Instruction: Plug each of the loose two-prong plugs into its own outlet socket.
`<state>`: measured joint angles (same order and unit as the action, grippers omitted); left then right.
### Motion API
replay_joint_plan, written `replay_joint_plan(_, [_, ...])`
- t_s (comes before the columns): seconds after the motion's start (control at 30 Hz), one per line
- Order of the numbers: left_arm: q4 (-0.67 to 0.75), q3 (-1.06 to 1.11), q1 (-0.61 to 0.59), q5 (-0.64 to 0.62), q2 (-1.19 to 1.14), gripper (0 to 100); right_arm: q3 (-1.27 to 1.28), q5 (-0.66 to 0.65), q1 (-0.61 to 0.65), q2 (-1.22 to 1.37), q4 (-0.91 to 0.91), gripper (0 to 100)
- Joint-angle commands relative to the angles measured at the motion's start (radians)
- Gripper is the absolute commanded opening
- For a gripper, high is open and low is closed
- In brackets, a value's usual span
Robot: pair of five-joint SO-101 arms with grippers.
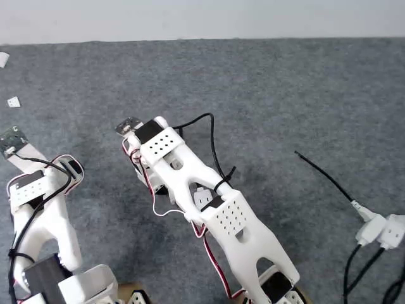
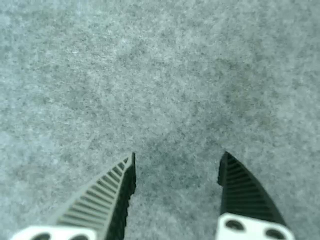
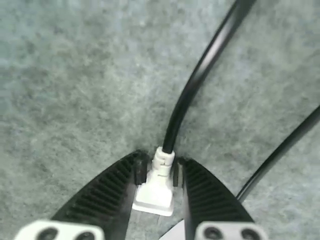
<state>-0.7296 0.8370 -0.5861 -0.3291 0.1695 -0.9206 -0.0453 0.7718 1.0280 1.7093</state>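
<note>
Ribbed fingers of the right claw [image 3: 161, 164] are clamped on a white two-prong plug [image 3: 156, 192], its black cable [image 3: 200, 75] running off beyond the tips, while the left claw [image 2: 177, 161] gapes apart over grey carpet [image 2: 150, 60].

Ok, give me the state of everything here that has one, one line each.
left gripper: open, empty.
right gripper: shut on the white plug.
white plug: held, black cord attached.
white connector pair: touching, cannot tell if joined.
</note>
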Motion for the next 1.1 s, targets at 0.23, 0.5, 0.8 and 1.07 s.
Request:
replay_joint_plan(0.23, [0.028, -0.007, -0.005, 0.011, 0.029, 26, -0.064, -0.009, -0.005, -0.013, 0.062, 0.7])
replay_joint_plan(0.5, [0.028, -0.005, 0.008, 0.011, 0.029, 26, 0.101, -0.008, -0.002, -0.328, 0.094, 0.8])
replay_joint_plan(0.8, [0.026, 0.022, 0.089, 0.126, 0.038, 25, 0.534, -0.069, -0.067, -0.889, 0.035, 0.8])
replay_joint_plan(1.07, [0.026, 0.022, 0.089, 0.126, 0.038, 25, 0.964, -0.069, -0.127, -1.214, -0.191, 0.8])
